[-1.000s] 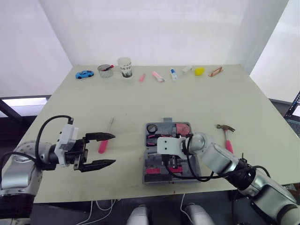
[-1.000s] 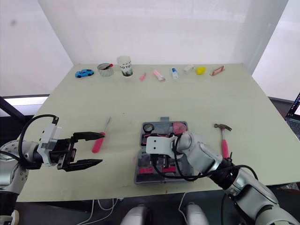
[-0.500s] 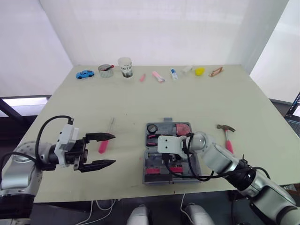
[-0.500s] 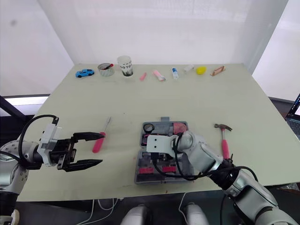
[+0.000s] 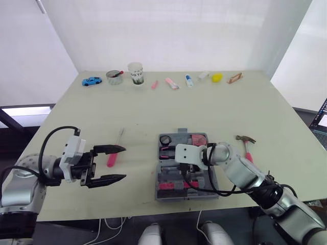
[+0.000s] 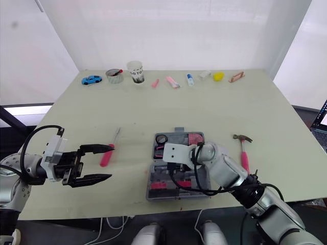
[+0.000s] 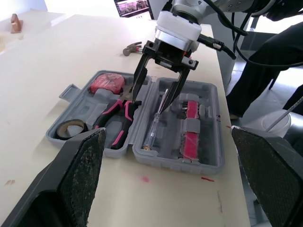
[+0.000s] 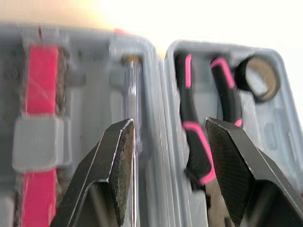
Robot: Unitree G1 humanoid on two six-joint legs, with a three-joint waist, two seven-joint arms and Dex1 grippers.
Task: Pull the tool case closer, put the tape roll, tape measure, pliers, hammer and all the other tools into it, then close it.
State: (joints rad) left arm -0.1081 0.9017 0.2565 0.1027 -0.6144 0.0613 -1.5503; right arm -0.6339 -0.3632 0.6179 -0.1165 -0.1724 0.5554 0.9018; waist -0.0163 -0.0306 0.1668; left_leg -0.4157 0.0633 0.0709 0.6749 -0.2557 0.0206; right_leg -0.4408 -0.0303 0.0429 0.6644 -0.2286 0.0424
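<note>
Tool case (image 7: 180, 161): lies open and flat at the near middle of the table (image 5: 214, 107), both halves facing up. Judged already pulled close enough.
Already stowed: tape roll (image 7: 70, 128), tape measure (image 7: 107, 83) and pliers (image 7: 115, 118) sit in one half. A clear-handled screwdriver (image 7: 155, 126) and a pink strip (image 7: 191, 127) sit in the other.
Left outside: the hammer (image 5: 247, 146) lies on the table at about 3 o'clock from the case, just beside it. A pink-handled screwdriver (image 5: 113, 153) lies at 9 o'clock, well apart from it.
Right gripper (image 8: 168, 125): fingers spread apart and empty, poised over the middle of the case above the clear-handled screwdriver and the pliers.
Left gripper (image 5: 124, 163): fingers spread apart and empty, hovering near the pink-handled screwdriver, on its near side.
Far row: small items such as a blue toy car (image 5: 92, 80) and a paper cup (image 5: 135, 73) line the 12 o'clock edge. None reads clearly as a tool.
Progress: judged past halfway. The hammer, the pink-handled screwdriver and closing the lid remain.
</note>
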